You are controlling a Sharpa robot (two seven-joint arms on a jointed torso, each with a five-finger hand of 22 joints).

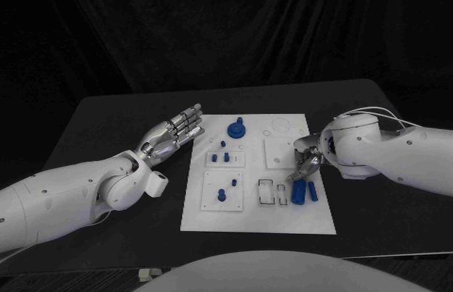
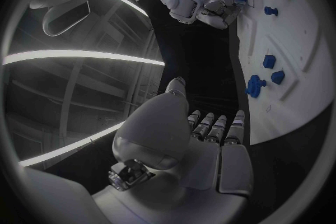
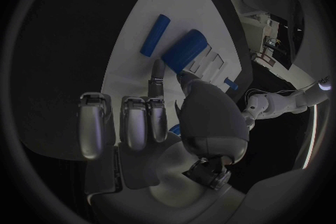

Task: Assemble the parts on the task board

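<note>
Head view: near the white rectangular task board's [image 1: 256,220] right edge, the right hand [image 1: 307,161] reaches one finger toward two blue cylindrical parts [image 1: 303,192], the other fingers curled, nothing visibly held. Farther off, the left hand [image 1: 177,129] hovers open beside the board's left edge, fingers straight together, holding nothing; a blue round knobbed part [image 1: 236,130] stands near the far edge.

1. The task board [image 1: 256,220] lies in the middle of the table [image 1: 104,118], its long sides running from the near edge toward the far edge.
2. A round knobbed part [image 1: 236,130] stands near the board's far left corner.
3. Two small parts [image 1: 221,156] stand behind a pegged part [image 1: 222,194], all along the board's left side.
4. Two long parts [image 1: 304,192] lie side by side near the board's right edge.
5. The left hand [image 1: 175,133] is just off the board's left edge.
6. The right hand [image 1: 306,160] is over the board's right side, just behind the long parts.
</note>
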